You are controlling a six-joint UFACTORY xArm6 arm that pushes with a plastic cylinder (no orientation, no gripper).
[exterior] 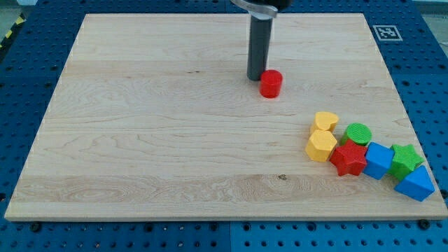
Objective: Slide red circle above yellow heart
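Note:
The red circle [271,83] is a small red cylinder on the wooden board, above the middle and a little to the right. My tip [255,78] rests on the board just left of it, touching or nearly touching its left side. The yellow heart [325,121] lies lower right of the red circle, at the top left of a cluster of blocks. A gap of bare board separates the red circle from the heart.
The cluster at the view's lower right holds a yellow hexagon [321,146], a red star [349,159], a green circle [358,133], a blue block [379,160], a green star [405,159] and a blue triangle [415,184]. The board's right edge [404,105] is close by.

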